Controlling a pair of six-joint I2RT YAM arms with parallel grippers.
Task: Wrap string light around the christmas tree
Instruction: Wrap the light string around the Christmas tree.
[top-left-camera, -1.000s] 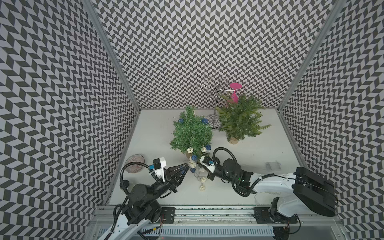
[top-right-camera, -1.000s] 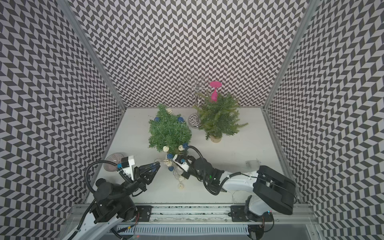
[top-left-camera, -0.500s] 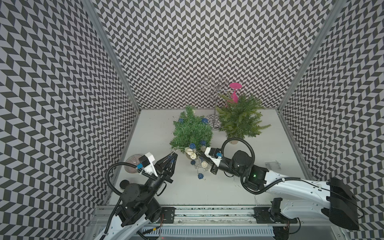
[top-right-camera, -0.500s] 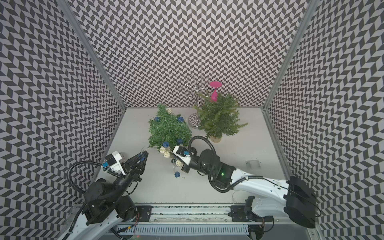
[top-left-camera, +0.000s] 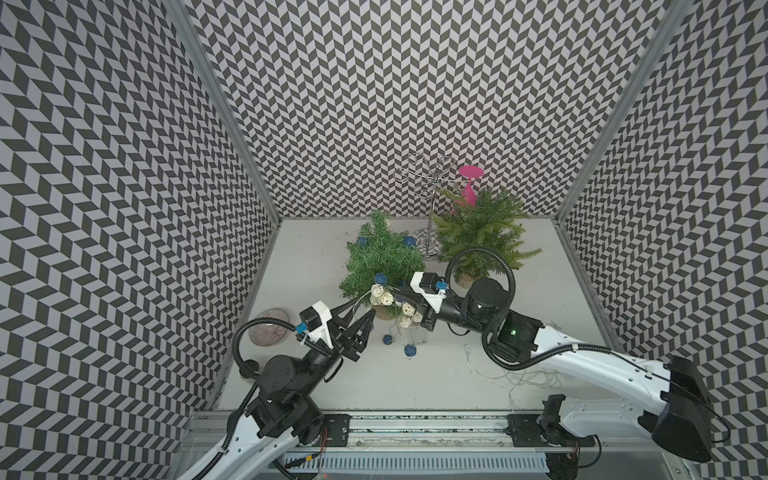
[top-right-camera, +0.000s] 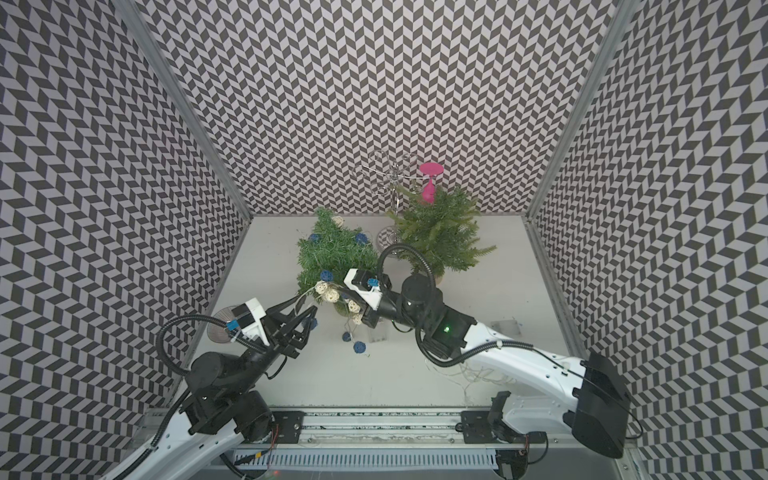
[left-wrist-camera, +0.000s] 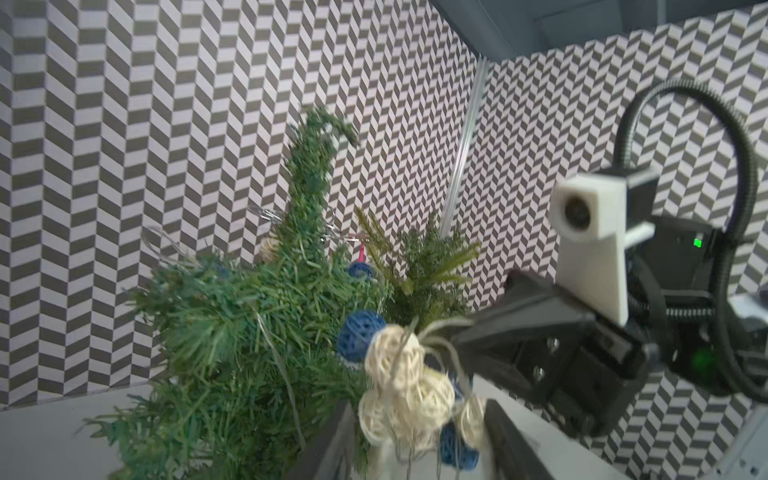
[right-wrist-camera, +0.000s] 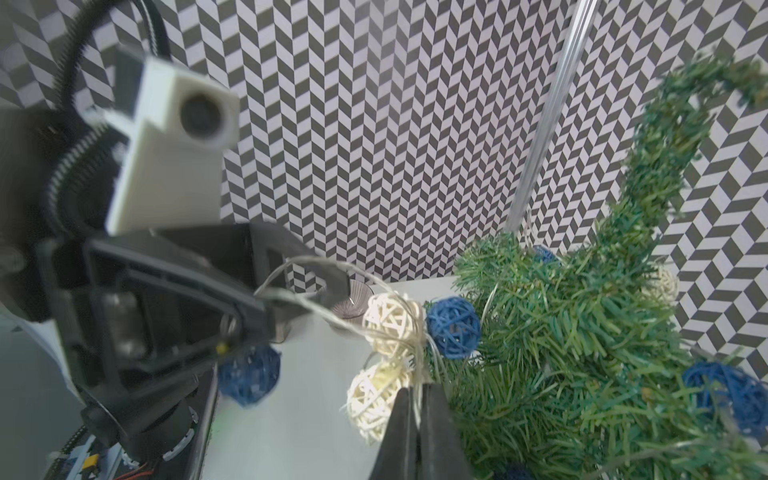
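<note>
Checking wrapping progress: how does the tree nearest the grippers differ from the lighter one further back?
The near tree carries the string light, with blue and cream balls; the back tree is bare. The near tree is darker with dense needles and a bent tip; the back tree is lighter and fern-like. Both are small green trees in pots.

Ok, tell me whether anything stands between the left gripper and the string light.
Nothing visible does. The left gripper stands open at the string light, whose wire lies across one finger. The right gripper is shut on it beside the christmas tree.
</note>
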